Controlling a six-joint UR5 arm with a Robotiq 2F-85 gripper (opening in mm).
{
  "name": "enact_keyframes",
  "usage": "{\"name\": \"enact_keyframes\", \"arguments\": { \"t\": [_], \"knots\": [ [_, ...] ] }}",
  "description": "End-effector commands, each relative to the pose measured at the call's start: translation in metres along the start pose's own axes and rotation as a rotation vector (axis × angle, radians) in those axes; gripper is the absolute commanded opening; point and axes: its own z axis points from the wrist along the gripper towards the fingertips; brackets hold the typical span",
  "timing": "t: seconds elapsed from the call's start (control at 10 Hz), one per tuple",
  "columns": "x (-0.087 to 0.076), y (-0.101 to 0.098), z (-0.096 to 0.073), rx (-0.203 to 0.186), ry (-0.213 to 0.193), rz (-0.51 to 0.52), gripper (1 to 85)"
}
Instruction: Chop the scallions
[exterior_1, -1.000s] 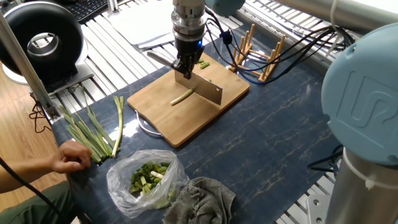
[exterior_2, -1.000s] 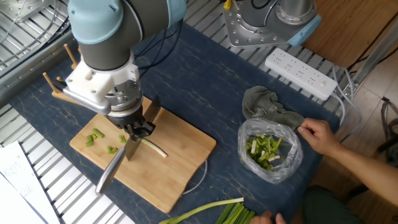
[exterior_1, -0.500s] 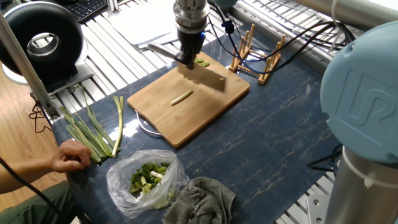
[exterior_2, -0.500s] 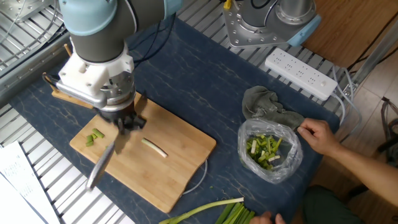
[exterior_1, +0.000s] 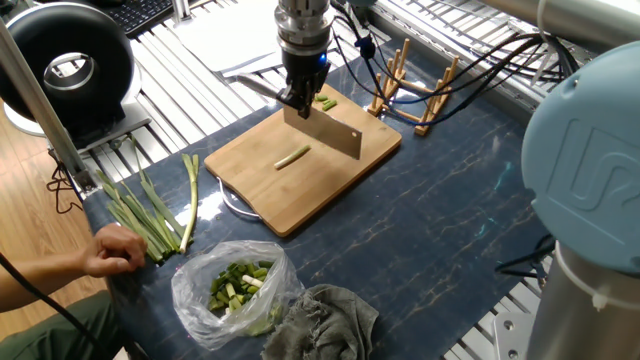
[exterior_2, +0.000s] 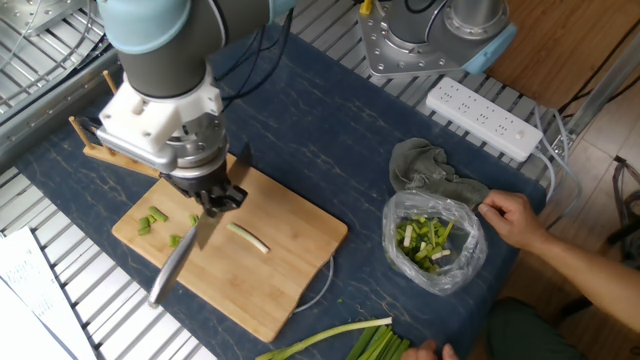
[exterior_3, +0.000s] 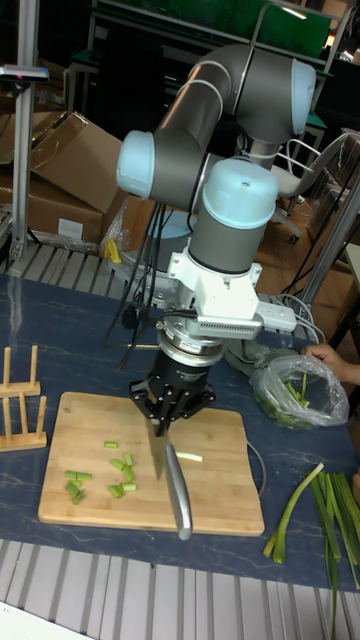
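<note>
Raised slightly — knife (exterior_1: 322, 131) in end effector (exterior_1: 297, 102) near scallions (exterior_1: 293, 156).

The gripper (exterior_2: 212, 196) hides part of the knife (exterior_2: 180, 264); a person's hand (exterior_3: 328, 360) is cut off at the right edge.

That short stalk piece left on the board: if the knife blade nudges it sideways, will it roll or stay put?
The stalk piece looks round and thin, lying loose on the smooth cutting board, so it would probably roll or skid. It looks light and short, so likely stiff rather than floppy. The knife in the gripper could easily flick it.
</note>
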Motion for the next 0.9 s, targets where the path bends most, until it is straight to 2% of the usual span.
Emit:
{"name": "enact_keyframes", "arguments": {
  "t": [0.0,0.4,0.8],
  "knots": [
    [0.003,0.018,0.002,-0.034,-0.002,0.039,1.7],
    [0.002,0.019,0.008,-0.031,-0.008,0.040,1.7],
    [-0.006,0.013,0.018,-0.014,-0.030,0.035,1.7]
  ]
}}
